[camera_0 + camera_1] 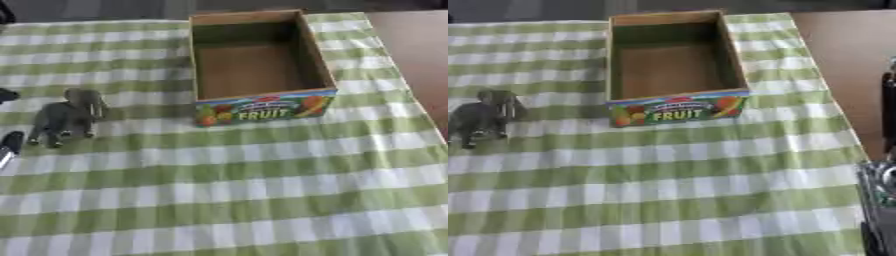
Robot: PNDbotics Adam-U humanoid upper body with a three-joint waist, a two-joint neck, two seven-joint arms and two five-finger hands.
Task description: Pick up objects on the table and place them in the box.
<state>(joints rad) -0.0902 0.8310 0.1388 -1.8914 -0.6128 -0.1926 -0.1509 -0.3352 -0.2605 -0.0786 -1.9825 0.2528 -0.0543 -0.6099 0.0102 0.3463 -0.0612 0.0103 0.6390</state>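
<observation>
A grey toy elephant (65, 118) stands on the green-and-white checked tablecloth (262, 190) at the left. The open cardboard box (308, 55), with a colourful FRUIT label on its front wall, stands at the top centre and holds nothing that I can see. My left hand (10, 144) shows only at the left edge, just left of the elephant and apart from it, with two dark fingertips spread and nothing between them. My right hand (878, 195) shows as black and silver parts at the right edge of the right eye view, off the cloth's side.
The brown table surface (842, 50) lies bare beyond the cloth's right edge. The cloth runs wide below the box and the elephant.
</observation>
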